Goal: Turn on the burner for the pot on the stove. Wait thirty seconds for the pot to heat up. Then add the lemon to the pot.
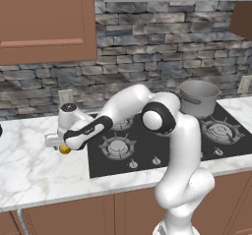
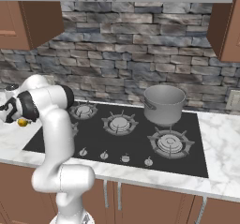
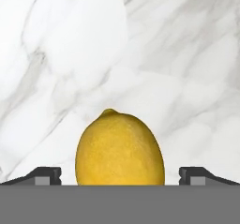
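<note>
A yellow lemon (image 3: 120, 149) is seen on white, grey-veined marble counter (image 3: 140, 54); beside it, a black stove (image 1: 162, 145) and grey pot (image 1: 198, 98).

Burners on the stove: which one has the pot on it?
The back right burner, nearest the stone wall, carries the grey pot. The other burners on the stove stand bare, such as the front right burner just before it.

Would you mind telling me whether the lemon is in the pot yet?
Not yet. The lemon lies on the marble counter left of the stove, between the open gripper tips; the pot sits apart on a back burner.
</note>
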### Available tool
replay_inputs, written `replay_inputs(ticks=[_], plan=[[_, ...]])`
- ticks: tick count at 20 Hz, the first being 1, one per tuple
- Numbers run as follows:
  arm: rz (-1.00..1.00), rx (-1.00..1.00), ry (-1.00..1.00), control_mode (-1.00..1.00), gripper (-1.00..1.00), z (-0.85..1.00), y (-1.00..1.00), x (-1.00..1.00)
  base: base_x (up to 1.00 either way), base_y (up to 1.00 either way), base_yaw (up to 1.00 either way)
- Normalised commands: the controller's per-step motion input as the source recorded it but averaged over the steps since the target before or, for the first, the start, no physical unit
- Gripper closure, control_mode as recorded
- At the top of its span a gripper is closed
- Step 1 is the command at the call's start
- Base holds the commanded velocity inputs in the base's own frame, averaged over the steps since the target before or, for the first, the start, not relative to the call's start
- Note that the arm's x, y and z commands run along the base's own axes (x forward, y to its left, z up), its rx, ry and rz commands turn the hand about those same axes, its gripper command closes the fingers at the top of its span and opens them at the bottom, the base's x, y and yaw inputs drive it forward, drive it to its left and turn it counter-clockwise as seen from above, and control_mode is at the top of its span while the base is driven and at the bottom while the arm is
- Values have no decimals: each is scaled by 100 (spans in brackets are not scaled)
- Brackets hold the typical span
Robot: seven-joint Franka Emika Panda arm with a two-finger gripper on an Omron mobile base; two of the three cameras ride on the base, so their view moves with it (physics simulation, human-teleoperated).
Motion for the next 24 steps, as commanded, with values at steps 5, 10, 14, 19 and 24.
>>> replay_inputs(ticks=[5, 10, 14, 19, 24], plan=[[-3, 0, 0, -100, -100, -31, 1, 19, 0, 0, 0], [-3, -1, 0, -100, 100, -29, 6, 11, 0, 0, 0], [-4, -1, 0, -100, 100, -20, 2, -1, 0, 0, 0], [-10, 0, 0, -100, 100, -2, -6, -25, 0, 0, 0], [-13, 0, -5, -100, 100, 61, -33, -11, 0, 0, 0]])
